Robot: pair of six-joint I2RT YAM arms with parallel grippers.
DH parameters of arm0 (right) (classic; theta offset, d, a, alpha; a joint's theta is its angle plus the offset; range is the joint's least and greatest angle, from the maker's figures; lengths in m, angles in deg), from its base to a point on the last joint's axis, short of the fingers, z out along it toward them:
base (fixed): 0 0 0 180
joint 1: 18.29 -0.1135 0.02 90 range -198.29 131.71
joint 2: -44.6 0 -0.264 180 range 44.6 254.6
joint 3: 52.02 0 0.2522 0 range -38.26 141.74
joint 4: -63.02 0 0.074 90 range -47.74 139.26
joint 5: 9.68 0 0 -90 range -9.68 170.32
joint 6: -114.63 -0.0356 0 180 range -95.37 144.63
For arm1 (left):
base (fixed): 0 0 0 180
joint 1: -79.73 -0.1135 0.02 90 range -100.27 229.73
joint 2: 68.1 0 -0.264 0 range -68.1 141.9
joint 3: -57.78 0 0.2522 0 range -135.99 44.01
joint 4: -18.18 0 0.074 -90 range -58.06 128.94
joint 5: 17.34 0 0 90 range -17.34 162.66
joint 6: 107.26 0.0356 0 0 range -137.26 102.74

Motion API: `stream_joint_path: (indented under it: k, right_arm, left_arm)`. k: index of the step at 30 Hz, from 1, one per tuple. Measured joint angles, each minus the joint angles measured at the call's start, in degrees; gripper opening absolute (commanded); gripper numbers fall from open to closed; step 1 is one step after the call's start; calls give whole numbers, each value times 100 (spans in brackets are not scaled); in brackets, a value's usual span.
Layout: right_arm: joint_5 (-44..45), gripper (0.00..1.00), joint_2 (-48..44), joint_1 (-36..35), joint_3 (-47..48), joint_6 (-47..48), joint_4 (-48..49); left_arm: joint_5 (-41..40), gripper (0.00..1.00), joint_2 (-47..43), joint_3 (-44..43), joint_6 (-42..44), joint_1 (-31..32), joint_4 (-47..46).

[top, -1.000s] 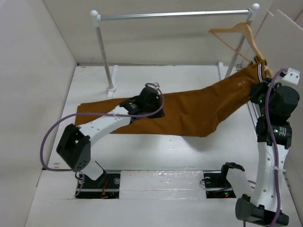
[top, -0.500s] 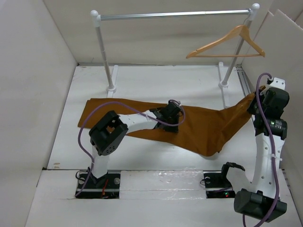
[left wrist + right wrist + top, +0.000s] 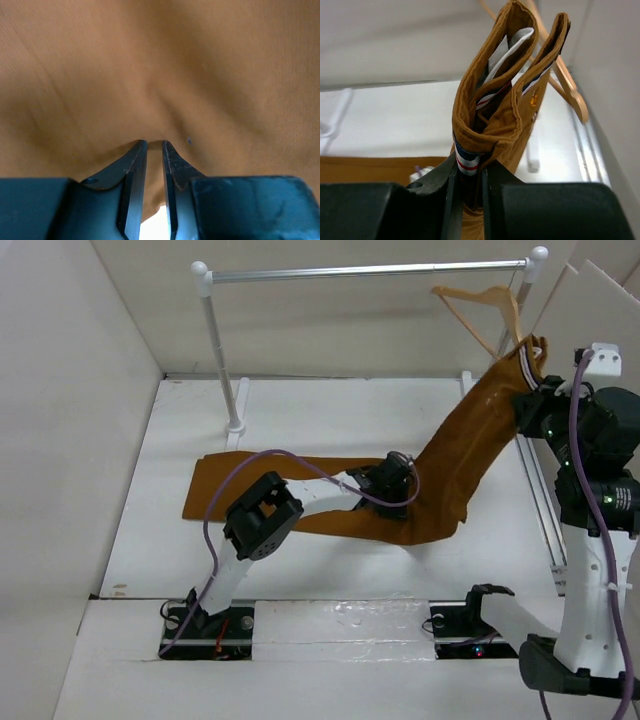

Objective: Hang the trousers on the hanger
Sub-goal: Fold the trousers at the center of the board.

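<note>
White table [image 3: 300, 410], brown trousers [image 3: 455, 455] flat across its middle, top end held up by the far right corner, wooden hanger [image 3: 480, 302] tilted just above, right gripper [image 3: 468, 172] clamped on that end, left gripper [image 3: 155, 147] part open just over the cloth.

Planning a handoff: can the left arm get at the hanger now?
Probably not. The left arm has its jaws part open over the trousers down at the table; the hanger hangs at the rail's right end, past the cloth the right arm holds up.

Rust-brown trousers [image 3: 455, 460]: legs flat at table [image 3: 330, 415] centre, striped waistband raised over far right corner, just beside the tilted light-wood hanger [image 3: 482, 300].
</note>
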Motion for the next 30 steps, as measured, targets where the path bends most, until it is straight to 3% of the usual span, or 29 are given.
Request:
stream_joint_path:
  k: [4, 7, 10, 13, 15, 17, 20, 21, 22, 25, 27, 30]
  right_arm:
    - [120, 0, 186, -1019, 42, -190, 184]
    - [424, 0, 566, -1899, 57, -291, 358]
    - [883, 0, 1283, -2909, 299, -369, 520]
    - [1167, 0, 2225, -3818, 717, -424, 800]
    - [1307, 0, 2957, -4277, 1248, -439, 881]
    - [1357, 0, 3869, -4752, 2070, -446, 872]
    - [1300, 2, 5132, -5368, 3215, -459, 1040]
    - [1255, 10, 5517, -5574, 3528, -481, 1126]
    - [1196, 33, 5847, -5768, 3757, -516, 1228]
    - [621, 71, 6655, -6242, 4050, -754, 1681]
    - [149, 75, 7042, -6437, 4061, -898, 1858]
    - [-468, 75, 7211, -6529, 3506, -1008, 2114]
  left_arm:
    - [-138, 21, -385, 227, 11, -28, 313]
    - [-424, 21, -1600, 953, 22, -476, 636]
    - [-662, 21, -3300, 1362, 4, -1784, 798]
    - [-999, 21, -4778, 1346, -37, -3423, 586]
    - [-1134, 22, -5482, 1255, -48, -4172, 614]
    - [-1217, 22, -5930, 1043, -44, -4594, 752]
    - [-1499, 23, -6157, 592, -4, -4708, 1080]
    - [-1652, 23, -6207, 446, 22, -4708, 1193]
    - [-1808, 23, -6249, 330, 52, -4704, 1296]
    - [-2341, 27, -6284, 173, 216, -4704, 1650]
    - [-2664, 34, -6306, 98, 352, -4704, 1884]
    - [-2977, 38, -6426, 229, 481, -4704, 1998]
